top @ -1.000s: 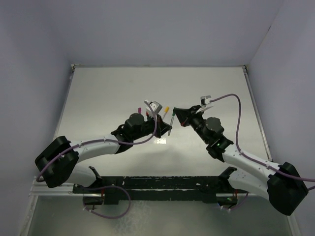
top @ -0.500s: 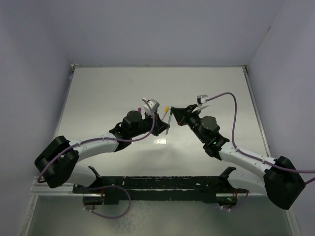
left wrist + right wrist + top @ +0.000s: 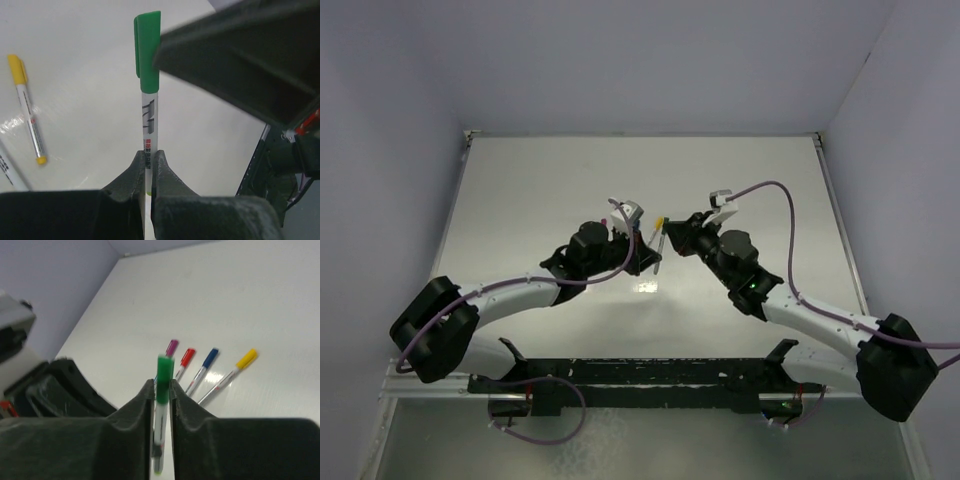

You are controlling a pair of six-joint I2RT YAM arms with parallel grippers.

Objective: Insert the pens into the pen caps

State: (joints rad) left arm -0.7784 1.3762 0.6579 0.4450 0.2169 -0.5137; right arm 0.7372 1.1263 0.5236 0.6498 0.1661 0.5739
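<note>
Where the two sets of jaws meet: one green pen (image 3: 149, 120) is held off the worktop (image 3: 540, 180), with a green cap (image 3: 148, 50) on its far end.
Left jaws: clenched on the bare tail of the pen's barrel. In the left wrist view the printed barrel runs straight out from the tips.
Right jaws: opening at the green cap, with fingers (image 3: 137, 407) on either side of it. In the right wrist view the barrel trails down between them, blurred.
Cap seating: the cap covers the pen's tip. Cannot tell whether it is pushed fully home.
Top view: the pen shows as a thin grey line between the two sets of jaws, over the middle of the worktop.
Left arm (image 3: 510, 295): reaches in from the near left, wrist turned toward the right arm.
Right arm (image 3: 810, 320): reaches in from the near right, facing the left arm.
Pens lying flat: four capped ones fan out on the worktop beyond the right jaws. In order they are a purple pen (image 3: 171, 347), a red pen (image 3: 186, 359), a blue pen (image 3: 202, 368) and a yellow pen (image 3: 231, 373). They lie side by side without touching, and the purple one is partly hidden behind the green cap.
Left wrist view, edge: the yellow pen lies left of the held pen, well apart. Another barrel is cut off at the lower left corner.
</note>
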